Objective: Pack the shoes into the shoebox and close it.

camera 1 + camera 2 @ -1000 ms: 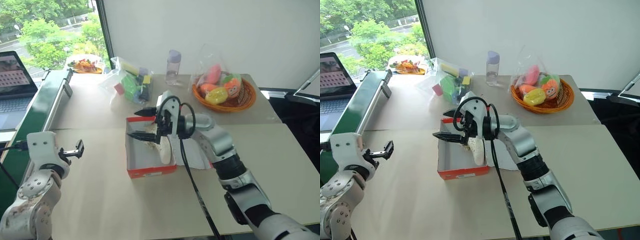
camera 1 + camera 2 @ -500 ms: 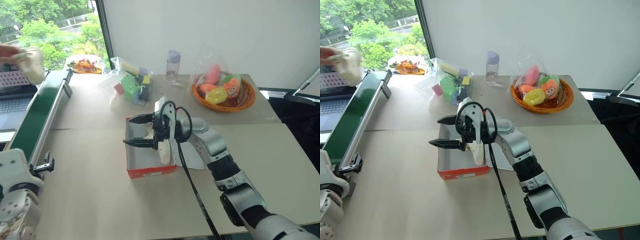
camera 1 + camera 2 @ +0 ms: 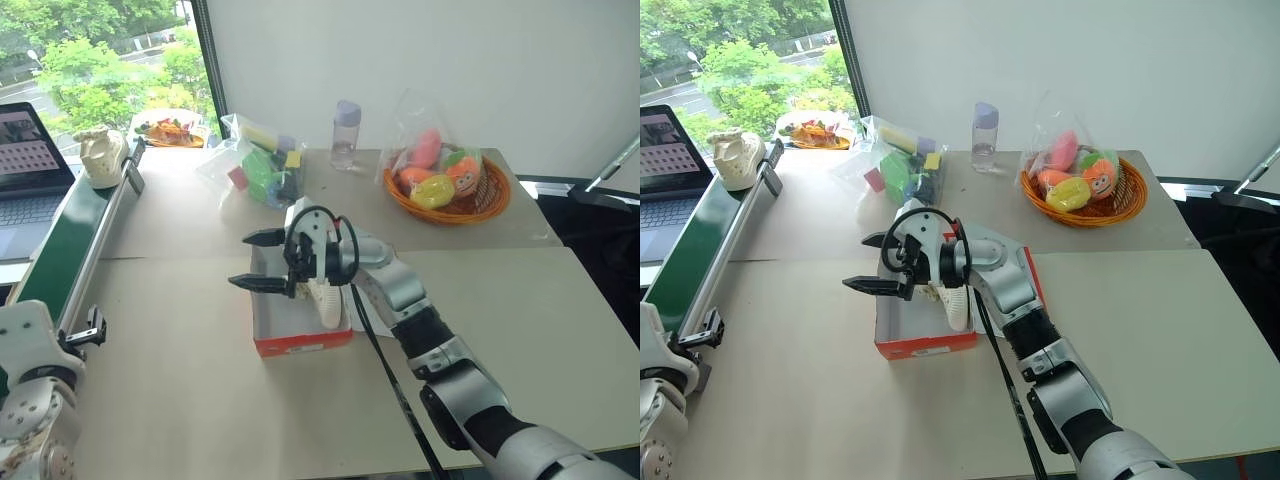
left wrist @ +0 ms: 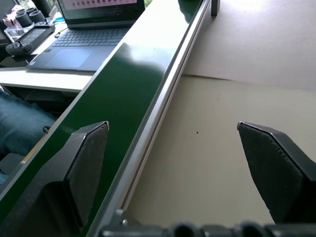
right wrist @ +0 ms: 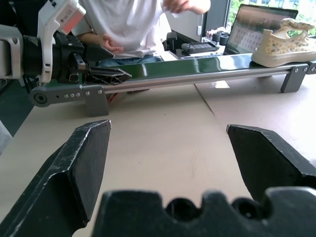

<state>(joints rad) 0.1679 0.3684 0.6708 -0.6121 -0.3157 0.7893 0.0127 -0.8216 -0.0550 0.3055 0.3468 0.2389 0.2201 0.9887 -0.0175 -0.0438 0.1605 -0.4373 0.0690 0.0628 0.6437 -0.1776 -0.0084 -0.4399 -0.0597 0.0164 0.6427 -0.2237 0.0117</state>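
The right gripper (image 3: 872,263) is held with fingers spread over the left edge of the open shoebox (image 3: 925,345). One shoe (image 3: 955,300) is seen inside it, apparently on its side. Another shoe (image 3: 735,158) is set on the green conveyor (image 3: 702,240).

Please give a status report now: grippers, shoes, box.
Both grippers open, empty: right gripper over red-orange cardboard shoebox, left gripper beside green conveyor. One cream shoe boxed; other shoe on conveyor.

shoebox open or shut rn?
Open. The shoebox shows its white inside, one shoe lies against its right wall, and the second shoe sits on the green conveyor.
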